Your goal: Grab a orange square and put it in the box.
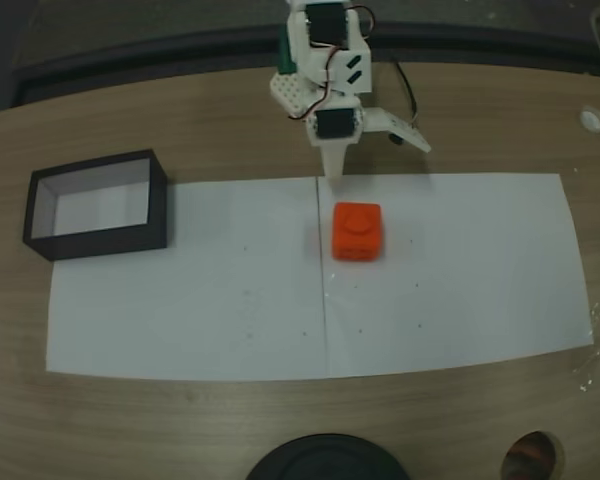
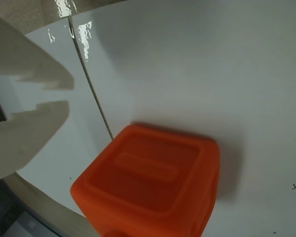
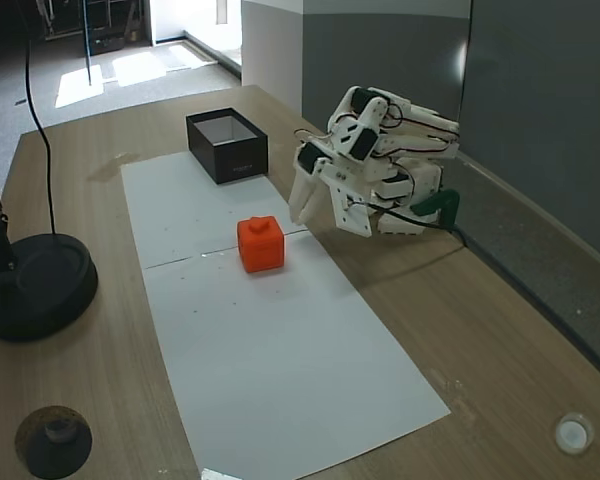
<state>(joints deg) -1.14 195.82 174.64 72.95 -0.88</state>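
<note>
The orange square [image 1: 357, 231] [image 3: 261, 243] rests stud-up on white paper near the middle of the table. In the wrist view it lies low and close [image 2: 153, 182]. My gripper [image 1: 378, 163] [image 3: 326, 222] hangs open just beyond the block's far side in a fixed view, one finger pointing down at the paper's edge, the other splayed to the right. Nothing sits between the jaws. A pale finger [image 2: 27, 136] enters the wrist view from the left, apart from the block. The box [image 1: 97, 205] [image 3: 227, 145], black-walled and pale inside, stands at the paper's left end.
White paper sheets [image 1: 180, 310] cover the wooden table. A black round base [image 3: 30, 285] [image 1: 330, 462] stands near the front edge, with a small round object [image 3: 53, 435] beside it. A white cap [image 1: 591, 119] lies at the far right.
</note>
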